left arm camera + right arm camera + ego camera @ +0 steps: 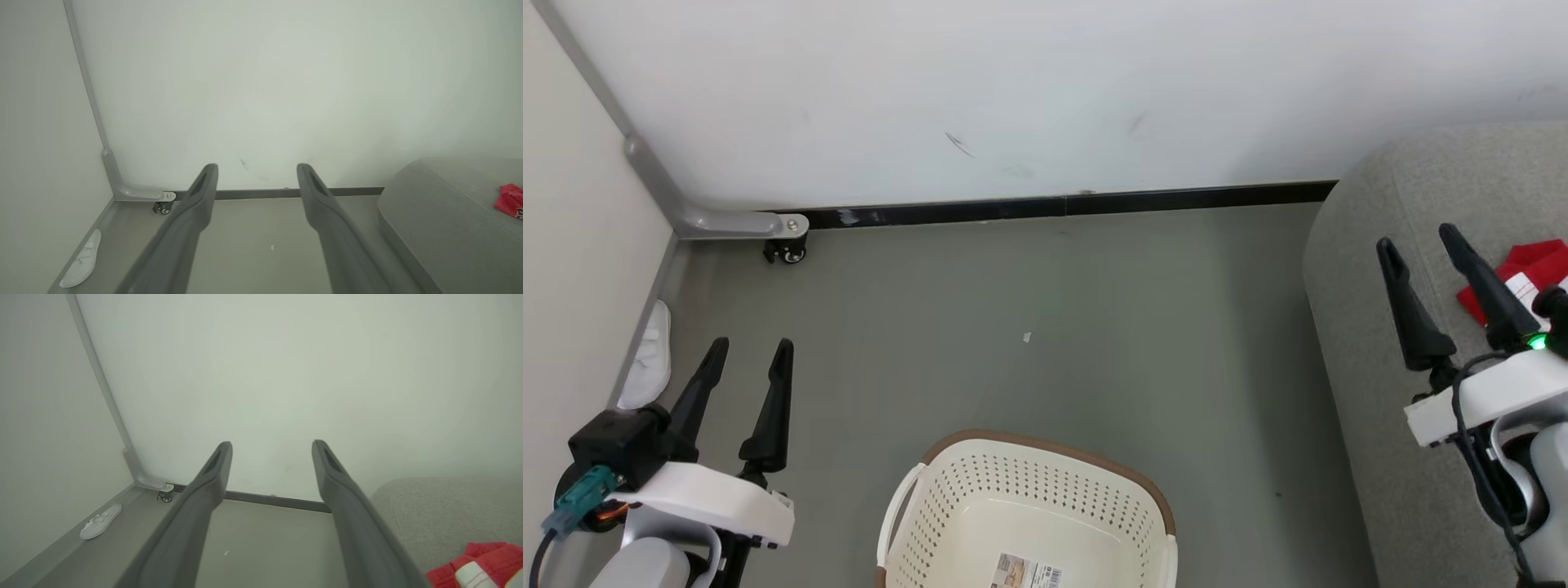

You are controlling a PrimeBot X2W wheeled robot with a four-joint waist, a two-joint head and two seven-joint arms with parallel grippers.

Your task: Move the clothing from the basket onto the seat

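left gripper [752, 347] and right gripper [1419, 238] both gape empty, clothing [1523, 273] lies on the seat [1356, 343] right by the right one, the visible part of the basket [1045, 442] looks bare, so a careless swing could drag it off

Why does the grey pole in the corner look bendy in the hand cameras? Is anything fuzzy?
Right wrist view: the wide lens curves the pole; head view: it looks straighter; left wrist view: the left tool is close, so slightly soft.
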